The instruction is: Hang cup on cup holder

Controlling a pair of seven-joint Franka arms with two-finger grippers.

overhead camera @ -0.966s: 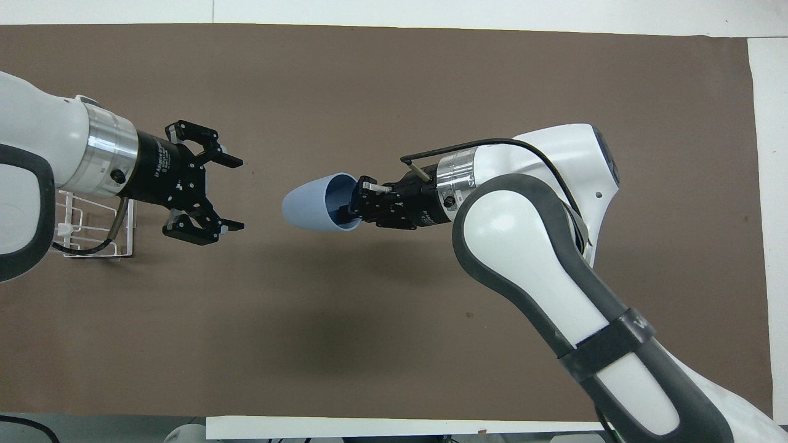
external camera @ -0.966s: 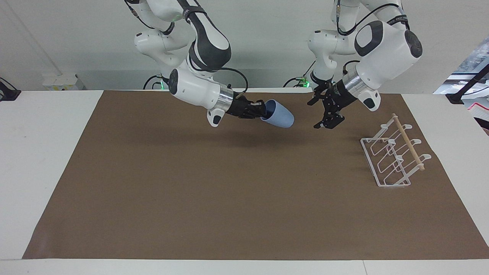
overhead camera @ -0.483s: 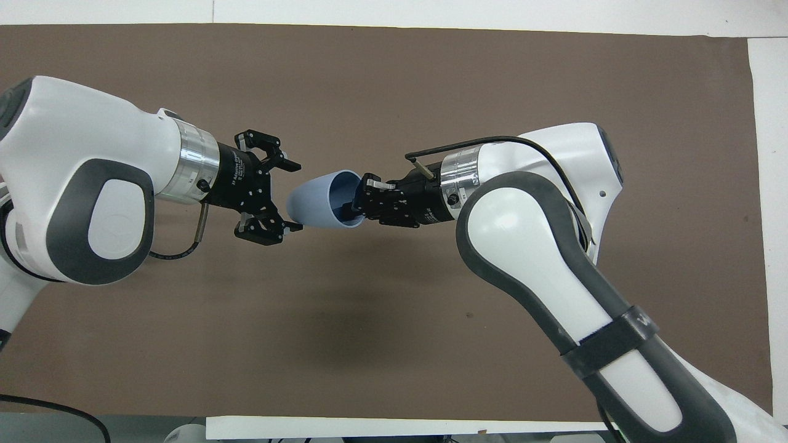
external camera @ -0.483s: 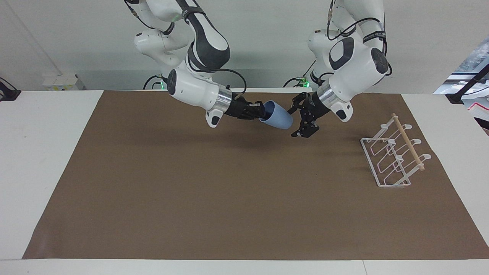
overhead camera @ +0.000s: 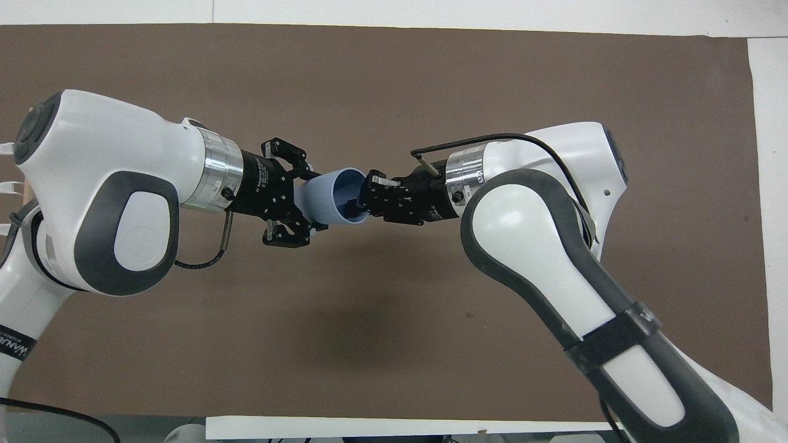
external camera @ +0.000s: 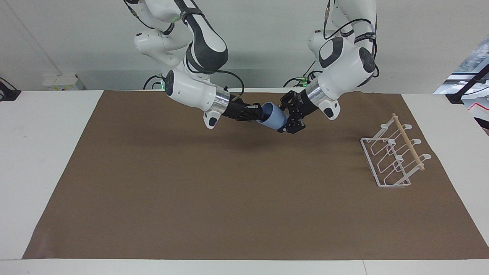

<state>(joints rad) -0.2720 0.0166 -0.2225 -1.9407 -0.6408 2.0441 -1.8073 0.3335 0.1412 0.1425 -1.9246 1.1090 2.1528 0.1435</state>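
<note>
Midair, cup between right gripper and open left gripper.

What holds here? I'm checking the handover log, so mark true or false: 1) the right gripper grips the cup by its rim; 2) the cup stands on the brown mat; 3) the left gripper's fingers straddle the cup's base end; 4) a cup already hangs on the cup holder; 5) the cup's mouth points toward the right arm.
1) True: the right gripper pinches the rim of the cup, one finger inside.
2) False: the cup is held in the air over the brown mat.
3) True: the left gripper is open, its fingers on either side of the base end.
4) False: the cup holder carries nothing.
5) True: the mouth faces the right arm's wrist.
</note>
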